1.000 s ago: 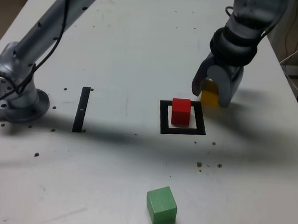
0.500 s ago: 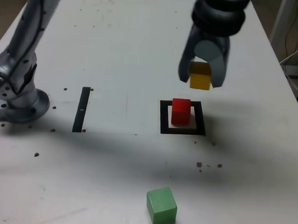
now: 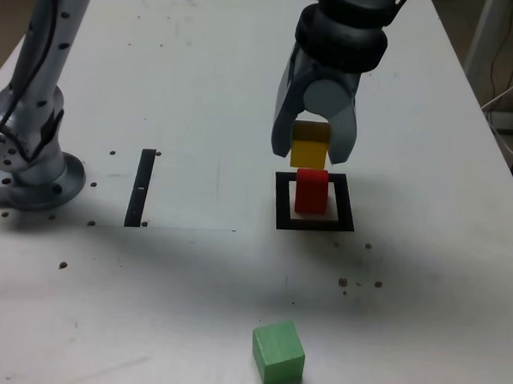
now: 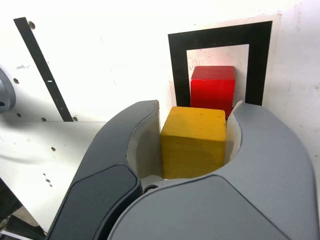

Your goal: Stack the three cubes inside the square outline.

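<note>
Pinching the yellow cube point(image 4: 193, 143) between the jaws point(image 4: 192, 135)

Just past the jaws, the red cube point(image 4: 213, 87) sits on the table point(image 4: 125, 60) inside the square outline point(image 4: 257, 65), whose near side is hidden behind cube and jaws in the wrist view. Farther from the jaws, well apart from them, the green cube point(image 3: 278, 354) rests on the table, on the exterior view's near side; the black strip point(image 3: 140, 188) lies off to the exterior view's left of them. No writing is readable, and the upper arm is cut off by the exterior view's top edge.
</note>
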Controlling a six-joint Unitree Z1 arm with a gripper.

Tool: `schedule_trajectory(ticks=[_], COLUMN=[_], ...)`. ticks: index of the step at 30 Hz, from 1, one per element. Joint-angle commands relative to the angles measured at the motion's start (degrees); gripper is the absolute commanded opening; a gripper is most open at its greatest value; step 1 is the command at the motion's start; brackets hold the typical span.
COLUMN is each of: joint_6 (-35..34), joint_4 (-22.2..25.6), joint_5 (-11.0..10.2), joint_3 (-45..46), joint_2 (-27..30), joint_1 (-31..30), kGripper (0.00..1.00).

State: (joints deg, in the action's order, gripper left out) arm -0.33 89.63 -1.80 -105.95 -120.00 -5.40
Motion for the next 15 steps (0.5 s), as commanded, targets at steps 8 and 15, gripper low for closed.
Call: schedule_trajectory(ticks=[8, 15], joint_6=[-0.5, -0.1], joint_4=[-0.6, -0.9], joint_5=[0.7, 0.7], joint_3=[-0.1, 0.0], joint_2=[-1.8, -3.3], joint_1=[0.0, 0.3], kGripper=[0.29, 0.29])
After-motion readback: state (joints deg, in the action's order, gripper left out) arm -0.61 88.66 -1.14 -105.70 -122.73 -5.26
